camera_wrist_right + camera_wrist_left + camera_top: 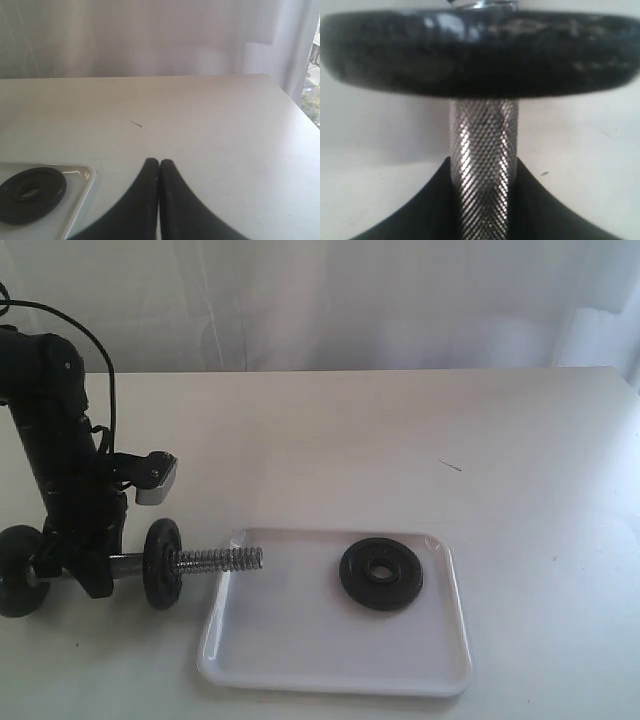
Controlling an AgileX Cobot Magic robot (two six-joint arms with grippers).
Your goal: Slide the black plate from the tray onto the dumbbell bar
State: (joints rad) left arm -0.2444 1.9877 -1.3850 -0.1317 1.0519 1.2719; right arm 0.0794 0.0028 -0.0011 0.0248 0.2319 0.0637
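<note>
The black plate [381,574] lies flat in the right half of the white tray [300,660]; the right wrist view shows the black plate [31,194] too, near the tray's corner [86,176]. The dumbbell bar [218,560] lies level, and its threaded end reaches over the tray's left rim. A black disc [162,563] sits on the bar and another [20,571] at its far left end. My left gripper [90,572] is shut on the bar's knurled middle [482,200], just behind the mounted disc [480,50]. My right gripper [159,163] is shut and empty, beside the tray over bare table.
A small dark speck [452,466] marks the white table behind the tray. The table's right edge [296,106] runs near a pale curtain. The left arm [60,440] stands tall at the far left with a cable looping off it.
</note>
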